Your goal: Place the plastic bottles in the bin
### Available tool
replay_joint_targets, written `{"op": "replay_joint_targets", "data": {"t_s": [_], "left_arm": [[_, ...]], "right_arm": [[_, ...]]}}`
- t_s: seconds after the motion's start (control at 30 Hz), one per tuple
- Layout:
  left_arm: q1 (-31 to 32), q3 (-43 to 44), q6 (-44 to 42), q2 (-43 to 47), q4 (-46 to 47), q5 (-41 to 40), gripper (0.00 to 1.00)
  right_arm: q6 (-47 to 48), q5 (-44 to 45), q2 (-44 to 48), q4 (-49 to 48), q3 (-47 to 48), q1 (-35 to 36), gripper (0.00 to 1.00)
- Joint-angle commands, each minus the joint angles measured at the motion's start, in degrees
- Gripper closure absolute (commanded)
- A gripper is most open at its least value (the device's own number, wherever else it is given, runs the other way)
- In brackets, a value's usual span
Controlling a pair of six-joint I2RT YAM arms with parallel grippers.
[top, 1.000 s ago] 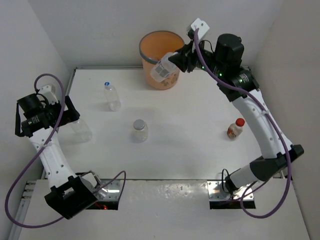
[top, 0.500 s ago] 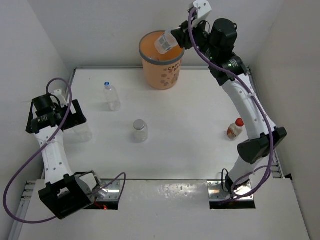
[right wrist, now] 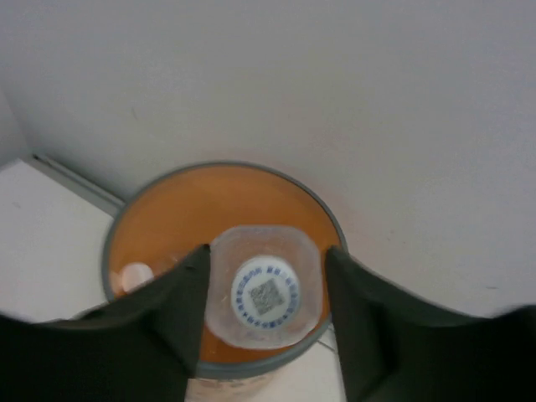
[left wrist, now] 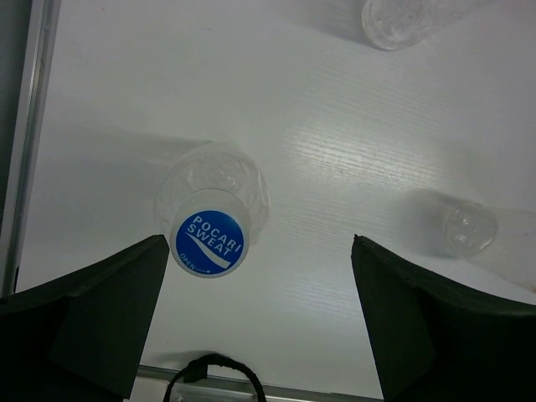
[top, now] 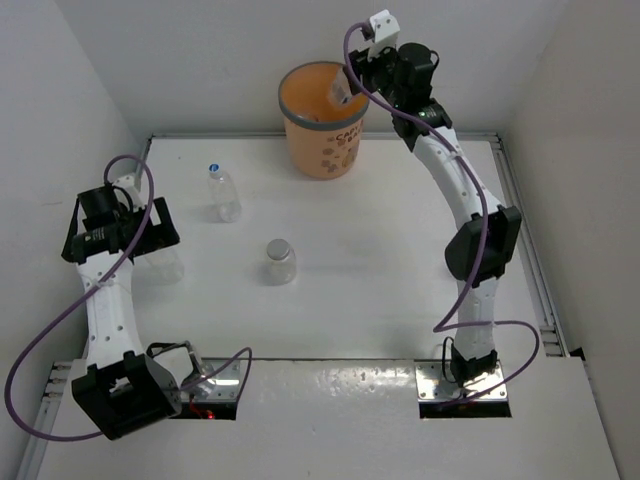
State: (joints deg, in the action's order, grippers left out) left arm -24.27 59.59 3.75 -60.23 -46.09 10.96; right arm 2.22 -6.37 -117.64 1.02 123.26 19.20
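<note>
The left gripper (left wrist: pixel 258 251) is being held open, a blue-capped bottle (left wrist: pixel 209 230) standing off-centre beneath it; closing unevenly could tip it. A second bottle (right wrist: pixel 265 295) is being released by the right gripper (right wrist: pixel 266 268) above the bin (right wrist: pixel 159 201), whose rim could deflect a skewed drop.

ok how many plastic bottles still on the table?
3: blue-capped bottle back left, grey-capped bottle mid-table, Pocari Sweat bottle under the open left claw. The right arm covers some table, so another may be hidden.
</note>
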Motion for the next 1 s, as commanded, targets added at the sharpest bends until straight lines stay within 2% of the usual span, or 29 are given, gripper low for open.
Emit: {"op": "replay_joint_targets", "data": {"t_s": [0.0, 0.07, 0.13, 0.3, 0.5, 0.67, 0.8, 0.87, 0.9, 0.97], "left_arm": [[1.8, -0.2, 0.9, 0.4, 2.1, -1.6, 0.03], [2.5, -0.2, 1.4, 0.4, 2.1, -2.3, 0.03], [3.1, -0.2, 1.4, 0.4, 2.1, -2.3, 0.03], [5.4, -1.2, 1.4, 0.4, 2.6, -4.5, 0.04], [6.4, -1.8, 2.0, -0.9, 3.2, -7.4, 0.08], [6.4, -1.8, 2.0, -1.9, 3.2, -9.8, 0.12], [7.0, -2.3, 1.4, -1.9, 3.2, -10.3, 0.22], [7.5, -2.3, 1.4, -1.4, 3.2, -10.9, 0.23], [8.1, -2.3, 1.4, -1.4, 3.2, -10.9, 0.23], [8.7, -2.3, 0.4, -2.0, 3.2, -10.9, 0.16]], "right_arm": [[0.8, -0.9, -2.3, -2.1, 2.7, -0.1, 0.38], [0.6, -0.7, -2.7, -1.2, 2.0, 0.0, 0.15], [0.6, 0.3, -2.5, -1.3, 0.5, 0.1, 0.12], [0.7, -0.7, -0.7, 1.3, 0.1, 0.0, 0.11], [1.1, -2.9, 3.8, 2.3, -5.7, -0.1, 0.11], [1.6, -4.1, 6.2, 4.2, -6.9, -0.3, 0.11], [1.5, -4.3, 7.2, 4.2, -7.9, -0.6, 0.11], [1.6, -4.2, 7.5, 4.4, -8.6, -0.8, 0.11], [1.6, -4.2, 7.7, 4.3, -8.7, -0.9, 0.11], [1.6, -4.4, 7.8, 4.7, -8.7, -0.8, 0.11]]}}
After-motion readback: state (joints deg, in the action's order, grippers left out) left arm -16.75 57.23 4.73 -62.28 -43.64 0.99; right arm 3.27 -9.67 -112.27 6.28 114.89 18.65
